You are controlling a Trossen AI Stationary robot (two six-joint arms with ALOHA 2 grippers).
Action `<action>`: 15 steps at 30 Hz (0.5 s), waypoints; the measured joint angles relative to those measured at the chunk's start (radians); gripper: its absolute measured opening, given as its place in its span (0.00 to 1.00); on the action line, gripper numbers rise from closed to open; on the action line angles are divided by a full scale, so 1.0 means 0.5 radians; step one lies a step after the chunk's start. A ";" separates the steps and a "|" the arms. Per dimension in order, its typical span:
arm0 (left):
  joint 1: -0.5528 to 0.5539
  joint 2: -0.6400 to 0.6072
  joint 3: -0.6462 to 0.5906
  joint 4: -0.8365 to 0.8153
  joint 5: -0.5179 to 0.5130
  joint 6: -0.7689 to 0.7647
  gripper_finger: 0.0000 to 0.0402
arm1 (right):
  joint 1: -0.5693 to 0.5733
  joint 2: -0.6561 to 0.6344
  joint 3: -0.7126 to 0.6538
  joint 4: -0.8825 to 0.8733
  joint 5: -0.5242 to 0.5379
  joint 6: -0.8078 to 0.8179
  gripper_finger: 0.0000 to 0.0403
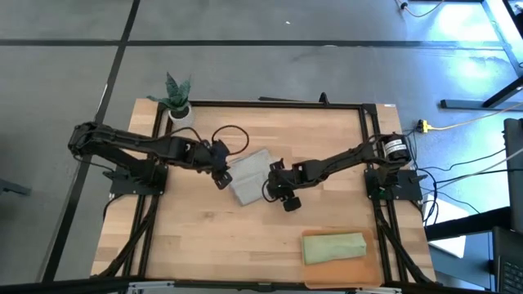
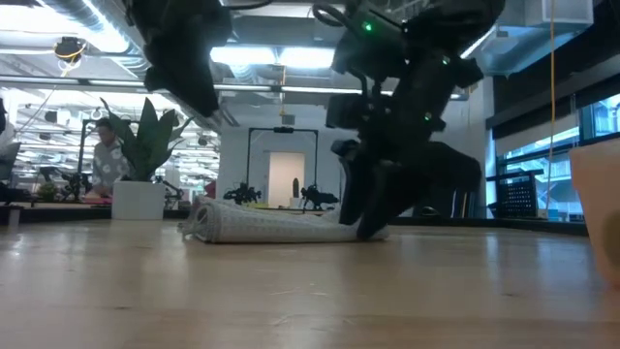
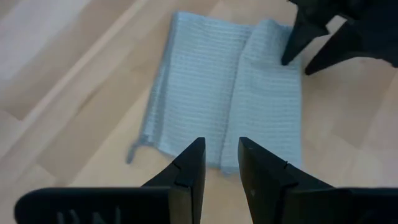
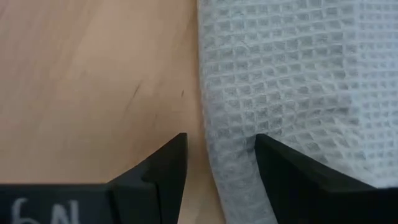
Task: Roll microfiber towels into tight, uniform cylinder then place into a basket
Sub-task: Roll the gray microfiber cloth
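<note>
Grey towel (image 1: 249, 176) lies partly folded mid-table (image 1: 196, 237), green towel (image 1: 333, 247) already folded in the basket (image 1: 376, 265). Left hand (image 1: 221, 175) hovers at its edge, fingers slightly apart, empty. Right hand (image 1: 278, 194), fingers apart, straddles the opposite edge, not clamped.

Two matte black jointed arms; looped black cable (image 1: 233, 135); white wrist lettering (image 4: 46, 211).

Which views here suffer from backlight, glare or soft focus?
Low view: bright ceiling lights behind leave both arms as silhouettes over the grey towel. High view: glare patch on the floor at top right. Right wrist view: the fingers are soft, the towel weave sharp.
</note>
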 joint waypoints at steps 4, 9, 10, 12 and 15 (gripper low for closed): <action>-0.066 0.000 0.000 0.001 -0.016 -0.091 0.21 | -0.001 -0.004 -0.084 0.125 0.037 0.012 0.47; -0.145 0.000 0.000 0.003 -0.052 -0.123 0.21 | 0.002 -0.005 -0.094 0.145 0.083 0.051 0.44; -0.159 0.000 0.000 0.003 -0.053 -0.120 0.21 | 0.002 -0.005 -0.094 0.146 0.087 0.050 0.42; -0.185 0.001 0.000 -0.002 -0.053 -0.120 0.21 | 0.001 -0.005 -0.094 0.150 0.104 0.052 0.35; -0.224 0.001 0.000 -0.002 -0.054 -0.117 0.21 | -0.004 0.001 -0.095 0.153 0.135 0.065 0.21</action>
